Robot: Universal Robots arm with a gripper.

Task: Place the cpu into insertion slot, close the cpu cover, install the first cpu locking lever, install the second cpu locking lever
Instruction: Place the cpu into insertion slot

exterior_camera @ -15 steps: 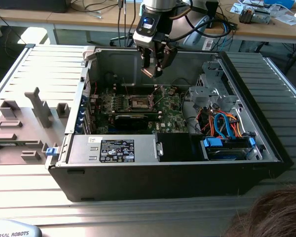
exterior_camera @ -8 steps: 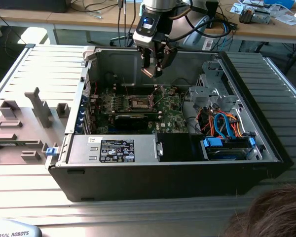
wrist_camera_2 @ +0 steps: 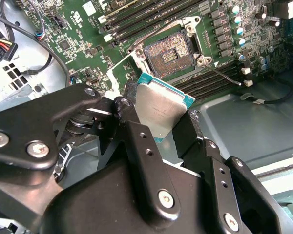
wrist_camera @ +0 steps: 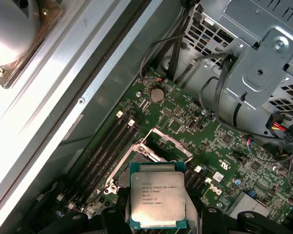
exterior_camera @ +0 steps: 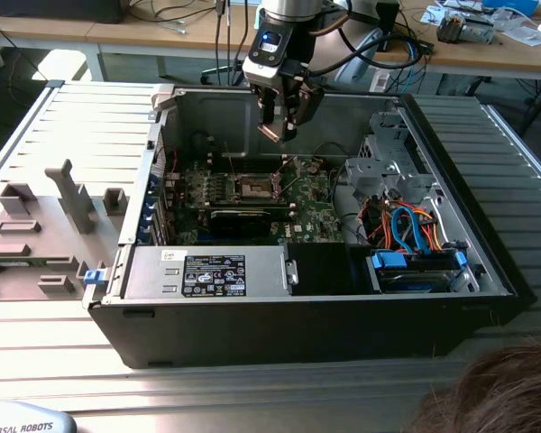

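The cpu (wrist_camera_2: 161, 109), a flat square chip with a silver-grey top, is clamped by its edges between my gripper's (wrist_camera_2: 158, 116) black fingers (wrist_camera_2: 136, 139). In the first wrist view the cpu (wrist_camera: 157, 200) hangs over the green motherboard, just short of the insertion slot (wrist_camera: 134, 163). The insertion slot (wrist_camera_2: 168, 51) lies bare, its dark centre and silver rim showing. The cpu cover (wrist_camera: 176, 143) stands raised at the slot's edge. In the exterior view my gripper (exterior_camera: 282, 128) hovers inside the open computer case, well above the insertion slot (exterior_camera: 252, 188).
A grey power supply (exterior_camera: 207, 271) lines the case's near side. A metal drive cage (exterior_camera: 388, 162) and orange and blue cables (exterior_camera: 415, 225) fill the exterior view's right. A black bar (exterior_camera: 243, 216) lies beside the slot. A grey fixture plate (exterior_camera: 36, 225) sits outside. A person's hair (exterior_camera: 505, 397) shows.
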